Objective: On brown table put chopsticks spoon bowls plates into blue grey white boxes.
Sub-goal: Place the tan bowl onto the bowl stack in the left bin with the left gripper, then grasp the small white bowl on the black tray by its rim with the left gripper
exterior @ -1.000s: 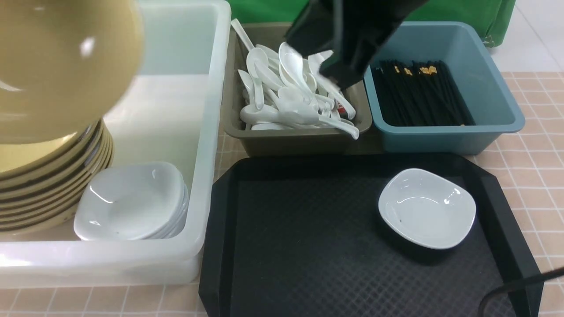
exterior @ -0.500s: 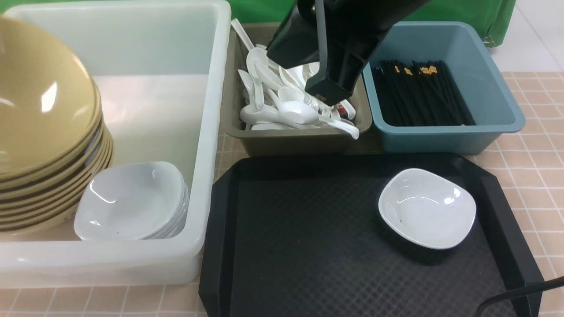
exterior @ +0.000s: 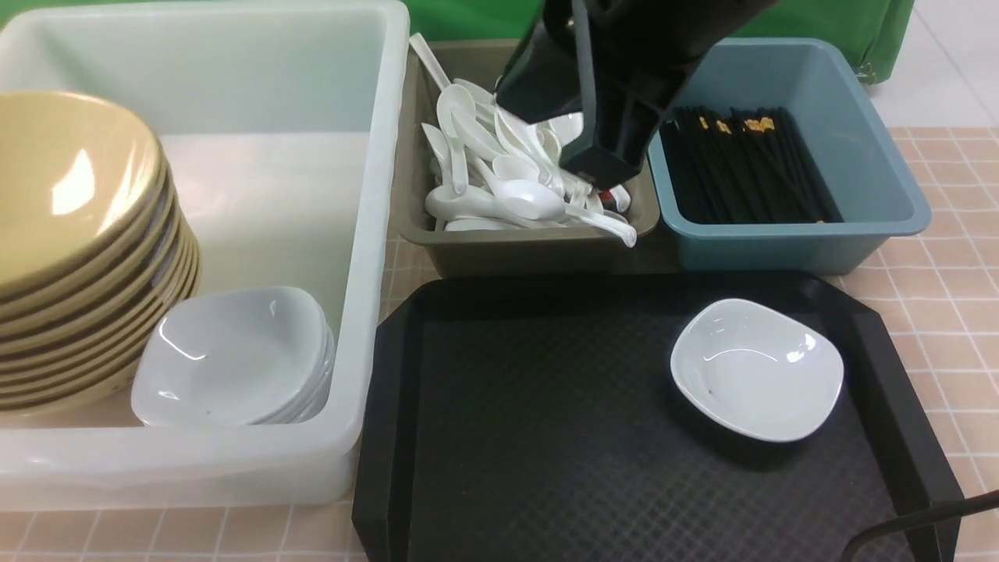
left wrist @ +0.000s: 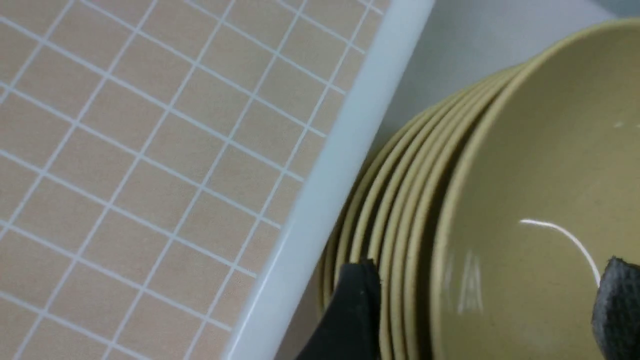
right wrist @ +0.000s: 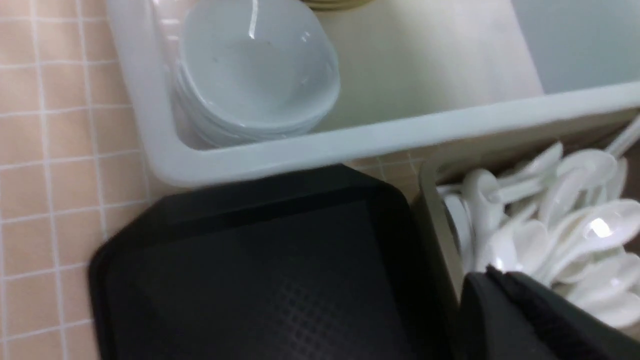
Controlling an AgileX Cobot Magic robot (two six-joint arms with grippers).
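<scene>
A stack of yellow bowls (exterior: 78, 257) stands in the white box (exterior: 367, 234) beside a stack of white plates (exterior: 234, 355). In the left wrist view my left gripper (left wrist: 485, 280) is open, one finger outside the stack and one inside the top bowl (left wrist: 540, 175); it is out of the front view. One white plate (exterior: 755, 368) lies on the black tray (exterior: 546, 437). My right gripper (exterior: 601, 168) is shut with nothing seen in it, over the spoons (exterior: 499, 179) in the grey box (exterior: 515, 250). Chopsticks (exterior: 741, 164) fill the blue box (exterior: 788, 242).
The grey and blue boxes stand behind the tray, and the white box to its left, on the brown tiled table (exterior: 952, 297). A dark cable (exterior: 913, 515) crosses the tray's near right corner. A green cloth hangs behind the boxes.
The yellow bowl held high at the left has come down onto the stack. My right gripper has hardly moved above the spoons.
</scene>
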